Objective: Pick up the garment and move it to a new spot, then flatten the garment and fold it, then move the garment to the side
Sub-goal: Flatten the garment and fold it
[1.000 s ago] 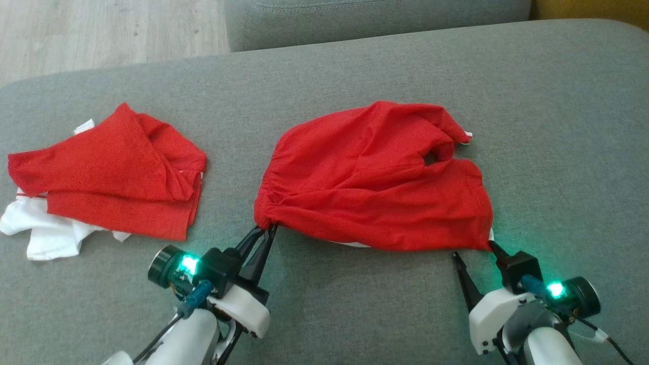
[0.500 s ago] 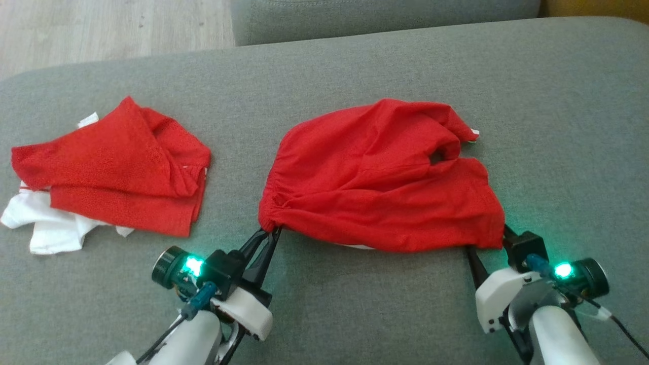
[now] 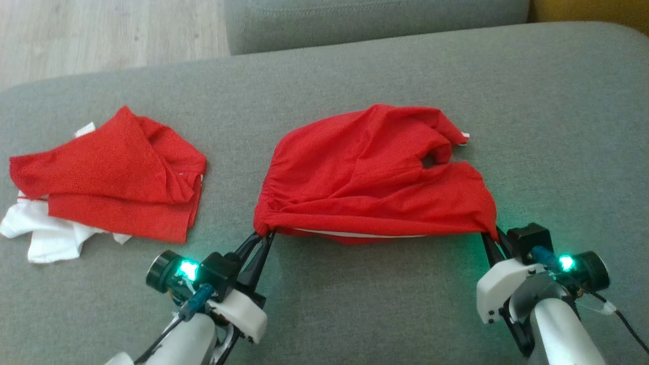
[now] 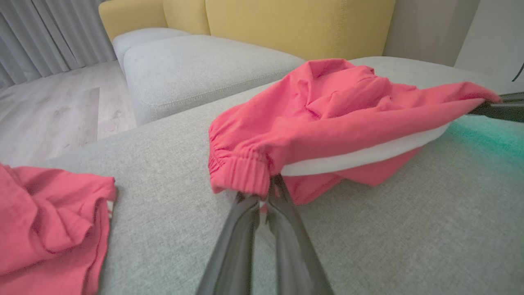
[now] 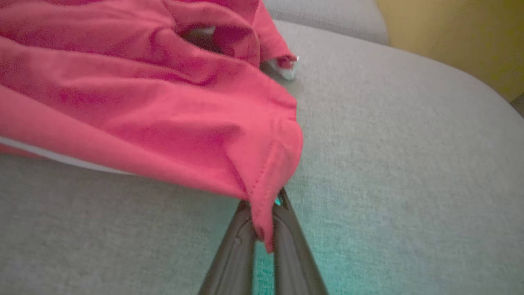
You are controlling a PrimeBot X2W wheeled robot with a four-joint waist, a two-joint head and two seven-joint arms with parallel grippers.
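Grey sofa cushion (image 3: pixel 355 304) lies under both my arms. My left claw (image 3: pixel 264 235) is closed tight on the gathered waistband corner of the red garment (image 3: pixel 370 172), and my right claw (image 3: pixel 492 237) is closed tight on the hemmed corner at the other end. The garment's long axis runs straight from one claw to the other. Its near edge is raised a little, and the rest lies beyond my fingertips. I judge both arms must lift together, evenly.

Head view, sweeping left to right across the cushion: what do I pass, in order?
pile of red and white clothes → left gripper → red garment, pinched at both near corners → right gripper
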